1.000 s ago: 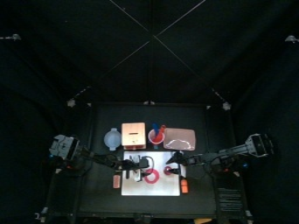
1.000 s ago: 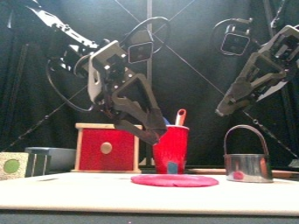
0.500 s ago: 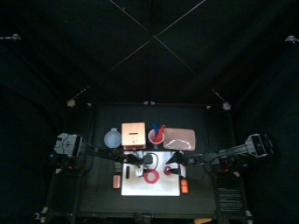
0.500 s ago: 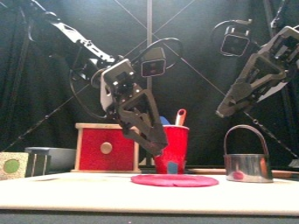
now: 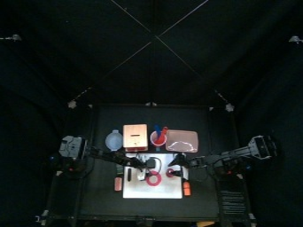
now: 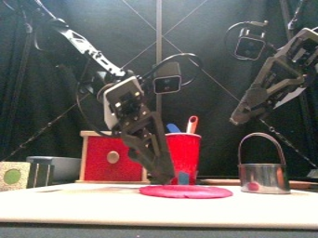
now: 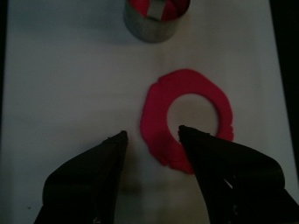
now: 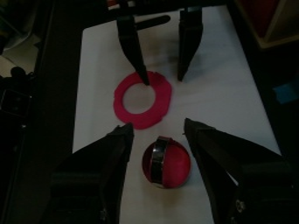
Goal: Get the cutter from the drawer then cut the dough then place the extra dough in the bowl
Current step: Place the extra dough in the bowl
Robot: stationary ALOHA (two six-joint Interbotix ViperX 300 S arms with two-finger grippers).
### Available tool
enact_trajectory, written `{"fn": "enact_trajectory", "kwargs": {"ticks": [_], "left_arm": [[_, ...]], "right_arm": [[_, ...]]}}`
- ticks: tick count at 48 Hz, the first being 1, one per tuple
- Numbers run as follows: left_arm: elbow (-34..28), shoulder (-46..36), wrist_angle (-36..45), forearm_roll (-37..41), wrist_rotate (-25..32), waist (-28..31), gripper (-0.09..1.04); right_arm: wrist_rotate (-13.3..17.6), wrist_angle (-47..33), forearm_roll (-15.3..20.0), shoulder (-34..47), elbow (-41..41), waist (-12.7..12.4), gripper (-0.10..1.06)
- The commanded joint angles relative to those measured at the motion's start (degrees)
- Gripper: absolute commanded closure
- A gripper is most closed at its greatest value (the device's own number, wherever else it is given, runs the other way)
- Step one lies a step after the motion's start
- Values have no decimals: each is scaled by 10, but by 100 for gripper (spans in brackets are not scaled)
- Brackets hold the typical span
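Change over the last second: the left gripper has come down from well above the dough ring to just over it. Its jaws are spread, and the left wrist view shows them flanking the ring's left edge. Contact is uncertain: the front view puts the fingertips at the ring's level, but I cannot tell whether they touch it. The ring itself is unchanged, lying flat on the white cutting board. The right gripper has not moved; it hangs high to the right of the ring, jaws spread, holding nothing. The cutter stands upright on the board just right of the ring, with the red cut disc inside it. Judgement: the drawer and cutting steps are finished, and the ring is the extra dough. The left arm's descent reads as the start of the pickup. The blue-grey bowl sits behind and left of the ring, well apart, so a lift and carry remain. Risk: the ring is thin and soft, and may sag or tear when pinched at one edge.
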Motion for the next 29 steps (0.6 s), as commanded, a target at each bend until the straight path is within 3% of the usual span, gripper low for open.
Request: {"fn": "enact_trajectory", "kwargs": {"ticks": [1,14,29], "left_arm": [[-14,-5,-3,13,0,-3,8],[-15,5,-3,23,0,-16,10],[-15,12,5,39,0,-17,28]], "right_arm": [[1,-3,0,-6,-8,1,11],[1,-3,1,-4,-8,2,11],[1,-3,1,-2,-9,2,11]]}}
